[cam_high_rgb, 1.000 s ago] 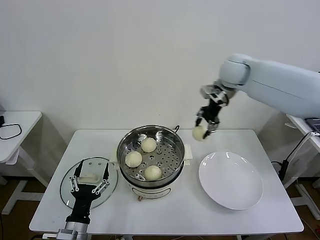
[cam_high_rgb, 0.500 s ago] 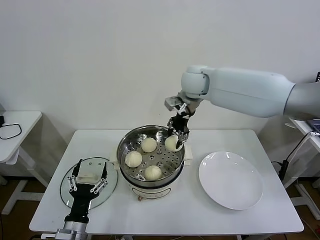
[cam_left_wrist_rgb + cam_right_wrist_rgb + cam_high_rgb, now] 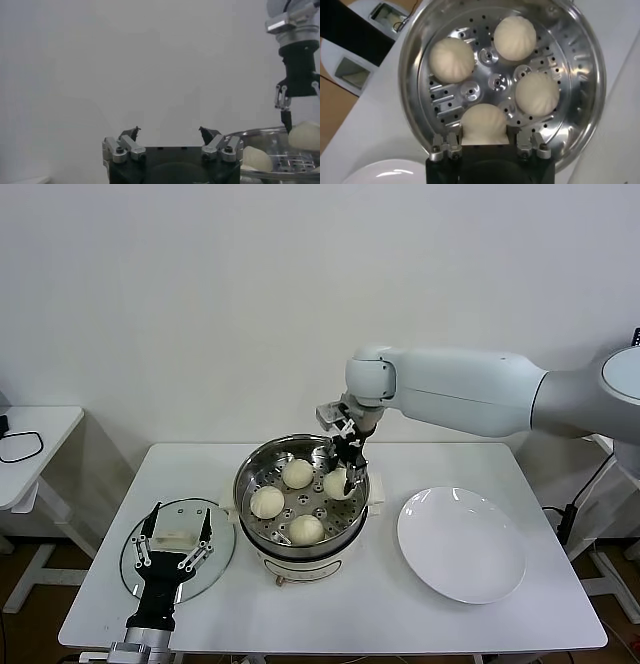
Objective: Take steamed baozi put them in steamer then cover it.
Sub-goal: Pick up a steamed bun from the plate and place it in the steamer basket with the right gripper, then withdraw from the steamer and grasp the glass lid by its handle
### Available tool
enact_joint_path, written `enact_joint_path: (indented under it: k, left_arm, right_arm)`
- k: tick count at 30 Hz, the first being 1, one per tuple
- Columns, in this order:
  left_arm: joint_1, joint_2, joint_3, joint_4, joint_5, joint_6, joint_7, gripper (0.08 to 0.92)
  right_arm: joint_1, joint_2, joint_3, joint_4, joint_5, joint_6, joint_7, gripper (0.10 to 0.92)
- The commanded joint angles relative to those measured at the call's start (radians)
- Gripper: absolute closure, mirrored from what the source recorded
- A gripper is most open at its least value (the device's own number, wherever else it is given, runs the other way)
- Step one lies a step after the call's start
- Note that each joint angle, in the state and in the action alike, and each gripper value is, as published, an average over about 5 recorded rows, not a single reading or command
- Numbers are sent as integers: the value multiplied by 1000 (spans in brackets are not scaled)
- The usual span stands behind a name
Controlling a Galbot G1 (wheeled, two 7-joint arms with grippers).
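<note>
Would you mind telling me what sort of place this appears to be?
Probably a robot test room staged as a kitchen: a white table against a bare wall, a steamer, a white plate.

A plain lab room: bare white wall, white folding tables, trailing cables.

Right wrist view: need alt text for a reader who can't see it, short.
The right gripper holds a round cream-white dough bun between its fingers, low over the perforated tray of a shiny round stainless-steel steamer pot. Three more cream-white buns already sit on the tray. A flat white plate edges into one corner.
</note>
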Motion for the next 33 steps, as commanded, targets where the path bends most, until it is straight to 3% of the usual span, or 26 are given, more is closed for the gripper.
enact_joint_path:
  k: [1,12,23,27,30,33]
  left_arm:
    - [2,-1,0,0,0,-2,0,177]
    - [2,0,-4,1,0,-4,-1,177]
    - [0,0,-4,-1,1,3,-3,177]
    - [-1,1,-4,-2,3,7,-6,177]
    - [-7,2,-4,-1,8,9,-10,177]
    - [-22,5,-3,5,34,13,-21,177]
  right_arm:
    - [-19,15,-13,-6,-21,-5,23,406]
    - [-32,13,-18,-4,-31,-3,27,395]
    - [-25,-7,1,13,-37,1,38,227]
    - [-3,-60,55,50,-11,17,50,204]
    - [9,-128,115,86,59,59,121,203]
    - [7,-206,154,118,154,175,385,203]
